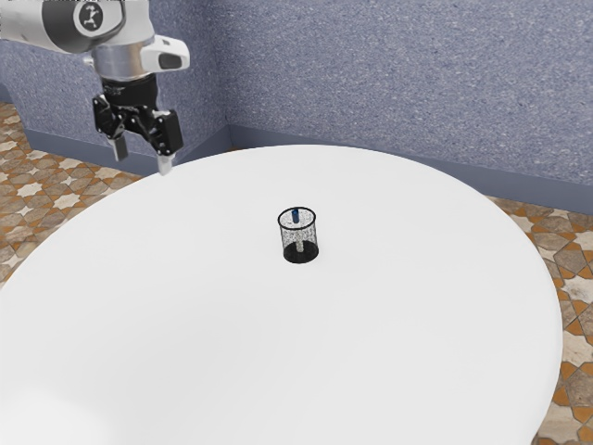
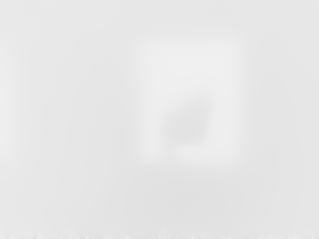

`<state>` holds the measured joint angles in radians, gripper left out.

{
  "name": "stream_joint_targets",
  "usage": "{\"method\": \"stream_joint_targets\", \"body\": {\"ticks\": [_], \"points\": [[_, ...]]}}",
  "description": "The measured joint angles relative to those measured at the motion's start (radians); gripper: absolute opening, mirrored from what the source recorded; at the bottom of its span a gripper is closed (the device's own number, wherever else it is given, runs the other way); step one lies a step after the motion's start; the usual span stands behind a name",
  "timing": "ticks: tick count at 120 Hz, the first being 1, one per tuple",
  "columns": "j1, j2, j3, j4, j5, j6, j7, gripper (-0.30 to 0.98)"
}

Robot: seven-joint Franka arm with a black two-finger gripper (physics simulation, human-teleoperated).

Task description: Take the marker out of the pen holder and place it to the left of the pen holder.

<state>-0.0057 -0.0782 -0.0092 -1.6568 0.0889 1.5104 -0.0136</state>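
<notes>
My fingers (image 1: 165,164) stand well apart, empty; I judge this the approach, next needing alignment above the marker (image 1: 296,216) inside the pen holder (image 1: 308,253).

metal-mesh pen holder (image 1: 300,253), smooth table (image 1: 278,343)

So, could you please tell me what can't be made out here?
- Marker's lower part, exterior view: veiled by the holder's mesh.
- Table's near rim, exterior view: cut off by the lower edge.
- Pale patch's cause, wrist view: too blurred.
</notes>
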Motion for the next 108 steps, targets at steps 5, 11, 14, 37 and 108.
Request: {"method": "stream_joint_targets", "body": {"ticks": [5, 11, 14, 37, 108], "points": [[0.000, 0.003, 0.000, -0.004, 0.000, 0.002, -0.003, 0.69], [0.000, 0.007, -0.001, -0.006, 0.000, 0.009, -0.006, 0.69], [0.000, 0.014, -0.002, -0.004, 0.000, 0.014, -0.008, 0.69], [-0.031, 0.289, -0.004, 0.198, 0.006, 0.088, -0.018, 0.69], [-0.074, 0.764, -0.026, 0.452, 0.011, 0.455, -0.033, 0.69]]}}
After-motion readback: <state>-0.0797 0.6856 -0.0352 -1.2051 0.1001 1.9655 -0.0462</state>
